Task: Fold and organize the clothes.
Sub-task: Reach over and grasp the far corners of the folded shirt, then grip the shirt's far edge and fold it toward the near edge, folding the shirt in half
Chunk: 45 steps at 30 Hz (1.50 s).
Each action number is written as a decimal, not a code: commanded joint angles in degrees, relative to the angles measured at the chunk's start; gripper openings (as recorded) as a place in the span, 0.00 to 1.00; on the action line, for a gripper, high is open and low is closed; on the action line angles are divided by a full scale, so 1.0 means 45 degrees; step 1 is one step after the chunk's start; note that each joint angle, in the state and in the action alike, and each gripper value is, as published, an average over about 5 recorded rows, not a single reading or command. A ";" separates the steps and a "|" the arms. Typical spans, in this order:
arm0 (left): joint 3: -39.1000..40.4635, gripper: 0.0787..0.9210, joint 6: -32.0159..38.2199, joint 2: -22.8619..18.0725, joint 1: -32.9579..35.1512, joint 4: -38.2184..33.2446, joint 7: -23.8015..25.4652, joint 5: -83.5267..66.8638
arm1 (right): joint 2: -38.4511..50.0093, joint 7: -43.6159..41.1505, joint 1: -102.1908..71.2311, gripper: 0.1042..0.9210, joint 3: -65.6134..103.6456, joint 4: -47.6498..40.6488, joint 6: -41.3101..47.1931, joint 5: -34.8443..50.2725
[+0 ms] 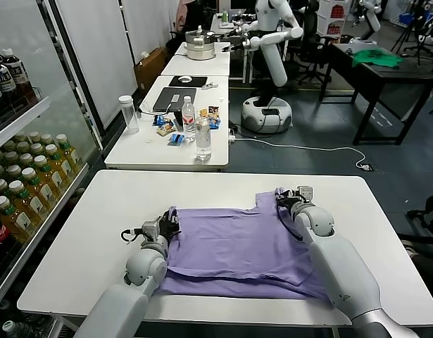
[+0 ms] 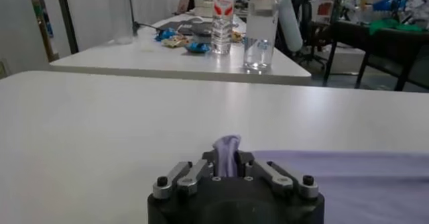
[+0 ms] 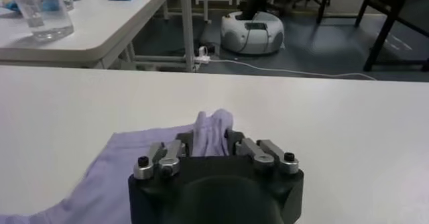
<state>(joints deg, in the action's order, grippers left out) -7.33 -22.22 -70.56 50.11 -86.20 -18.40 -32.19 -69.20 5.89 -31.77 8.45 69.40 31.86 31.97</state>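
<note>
The lavender-purple T-shirt point(image 1: 237, 246) lies spread on the white table point(image 1: 96, 232), folded over on itself. My left gripper point(image 1: 171, 220) is shut on the shirt's far left corner; a pinch of purple fabric point(image 2: 226, 153) sticks up between its jaws point(image 2: 228, 168). My right gripper point(image 1: 283, 198) is shut on the shirt's far right corner; a bunch of fabric point(image 3: 211, 128) rises between its jaws point(image 3: 210, 145). Both grippers sit low at the table surface.
A second white table point(image 1: 142, 151) stands beyond, with water bottles point(image 1: 203, 135), a clear cup point(image 1: 128, 113), snack packets and a laptop. A drinks shelf point(image 1: 19, 183) stands at the left. Another robot point(image 1: 269, 63) and a dark table with a green cloth point(image 1: 374, 58) are farther back.
</note>
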 commanded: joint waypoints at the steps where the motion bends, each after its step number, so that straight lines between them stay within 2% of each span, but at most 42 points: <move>1: -0.0195 0.08 0.0699 0.0180 0.0510 -0.1249 0.0039 -0.0532 | 0.0401 -0.0010 -0.0444 0.09 0.0055 0.1686 -0.0189 0.0064; 4: -0.0356 0.05 0.0851 0.0377 0.0750 -0.2027 0.0041 -0.0803 | 0.0704 0.0015 -0.0809 0.03 0.0225 0.2585 -0.0165 0.0217; 6: -0.0474 0.05 0.0884 0.0529 0.0918 -0.2533 0.0039 -0.1009 | 0.0904 0.0053 -0.1081 0.01 0.0398 0.3215 -0.0112 0.0350; 17: -0.0864 0.05 0.0613 0.1186 0.2309 -0.5099 0.0032 -0.1524 | 0.2168 0.0306 -0.3112 0.01 0.1703 0.6721 0.0239 0.0844; 26: -0.1107 0.05 0.0207 0.1692 0.3922 -0.6889 0.0023 -0.1403 | 0.2713 0.0417 -0.6821 0.01 0.3933 0.9422 0.0274 0.0786; 34: -0.1249 0.05 0.0004 0.2007 0.4968 -0.7400 0.0138 -0.0973 | 0.2692 0.0430 -0.9326 0.01 0.5643 1.1010 0.0277 0.0567; 45: -0.1165 0.05 -0.0516 0.2000 0.5345 -0.6807 0.0475 0.0429 | 0.2212 0.0481 -1.0100 0.01 0.5716 1.0946 0.0275 0.0024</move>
<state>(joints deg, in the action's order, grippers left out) -12.72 -23.39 -61.82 71.17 -116.18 -16.89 -34.86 -58.86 7.92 -70.34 30.74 114.74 33.09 33.18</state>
